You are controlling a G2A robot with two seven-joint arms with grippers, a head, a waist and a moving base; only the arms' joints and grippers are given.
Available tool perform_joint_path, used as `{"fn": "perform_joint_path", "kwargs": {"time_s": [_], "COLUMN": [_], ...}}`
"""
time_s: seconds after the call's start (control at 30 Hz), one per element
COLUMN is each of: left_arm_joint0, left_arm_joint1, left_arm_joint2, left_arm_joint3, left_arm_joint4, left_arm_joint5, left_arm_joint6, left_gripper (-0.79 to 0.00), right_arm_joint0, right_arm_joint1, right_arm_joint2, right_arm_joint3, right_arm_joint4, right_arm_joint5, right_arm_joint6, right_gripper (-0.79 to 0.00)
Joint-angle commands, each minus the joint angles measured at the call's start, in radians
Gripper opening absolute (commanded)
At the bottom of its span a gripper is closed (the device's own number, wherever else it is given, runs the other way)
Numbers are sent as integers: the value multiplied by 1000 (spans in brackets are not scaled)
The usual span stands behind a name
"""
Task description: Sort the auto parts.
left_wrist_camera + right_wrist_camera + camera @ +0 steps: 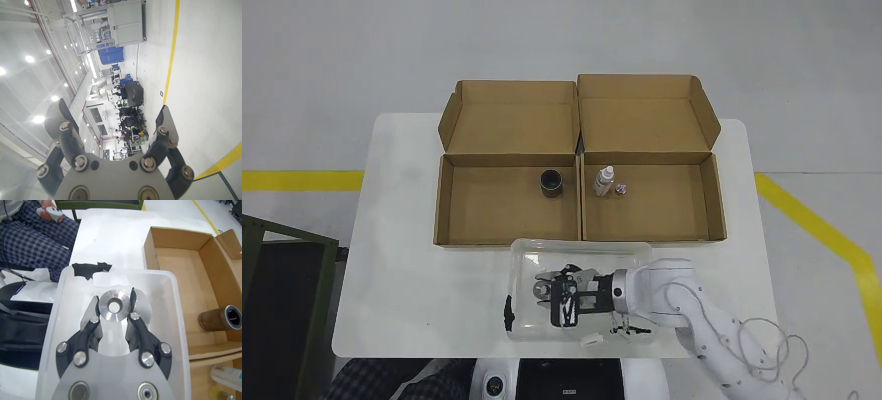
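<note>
Your right claw [115, 295] grips metal ring [114, 308] across rim, above clear bin [176, 294] at worktop [402, 250] near edge. Cardboard boxes [492, 215] lie just beyond bin. Left claw [113, 106] spread wide, holding nothing, aimed at room.

Here's the white table [402, 250], rounded corners, carrying three containers: two open cardboard boxes side by side along the far side, the left box [482, 222] and the right box [674, 212] touching wall to wall (lids folded back), and a clear plastic bin [582, 244] just in front of them, at the near edge.
</note>
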Motion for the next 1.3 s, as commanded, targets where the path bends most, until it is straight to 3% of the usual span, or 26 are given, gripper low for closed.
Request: {"fn": "perform_joint_path", "kwargs": {"time_s": [0.0, 0.23, 0.47, 0.7, 1.27], "left_arm_joint0": [0, 0, 0, 0, 0], "left_arm_joint1": [0, 0, 0, 0, 0], "left_arm_joint2": [0, 0, 0, 0, 0], "left_arm_joint3": [0, 0, 0, 0, 0], "left_arm_joint4": [0, 0, 0, 0, 0], "left_arm_joint5": [0, 0, 0, 0, 0], "left_arm_joint6": [0, 0, 0, 0, 0], "left_gripper": [0, 0, 0, 0, 0], "right_arm_joint0": [-8, -3, -4, -27, -63], "right_arm_joint1": [2, 10, 22, 32, 49], "right_arm_joint2": [20, 74, 148, 214, 298], "right_arm_joint3": [0, -8, -21, -13, -8], "right_arm_joint4": [62, 282, 439, 620, 780], "right_arm_joint5": [13, 44, 49, 118, 111], "right_arm_joint6": [-6, 42, 21, 16, -32], "right_gripper": [-785, -785, -785, -785, -785]}}
